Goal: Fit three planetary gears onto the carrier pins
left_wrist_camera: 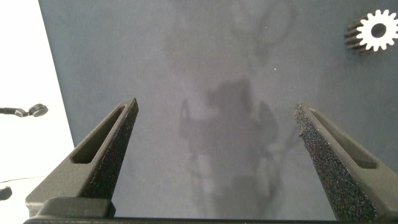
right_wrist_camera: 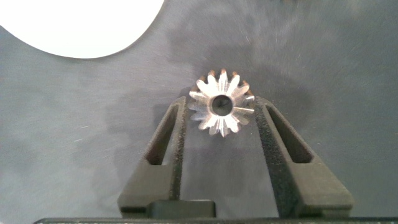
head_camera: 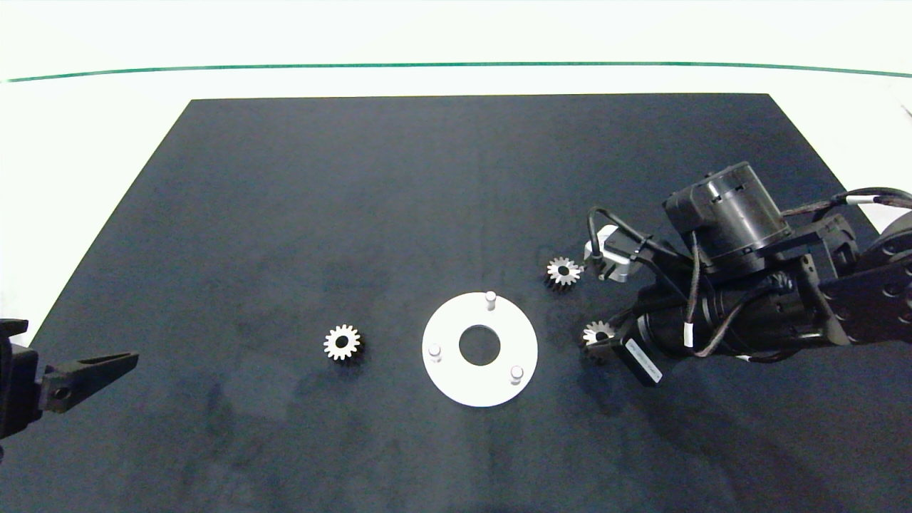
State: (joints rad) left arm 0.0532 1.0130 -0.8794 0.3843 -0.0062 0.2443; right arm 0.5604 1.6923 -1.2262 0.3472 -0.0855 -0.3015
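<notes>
Right gripper point(right_wrist_camera: 221, 118) fingers are narrowly open just above one gear point(right_wrist_camera: 221, 110) on the dark mat point(head_camera: 356, 214).
This gear lies just right of the white disc point(head_camera: 479, 349) with three bare pins point(head_camera: 490, 300); two more gears point(head_camera: 564, 271) lie flat elsewhere. Left gripper point(left_wrist_camera: 217, 134) gapes wide, empty, far left.

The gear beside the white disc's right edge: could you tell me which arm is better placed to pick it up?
The right. The right gripper is already just above that gear, beside the disc. The left gripper sits open at the mat's far left edge.
</notes>
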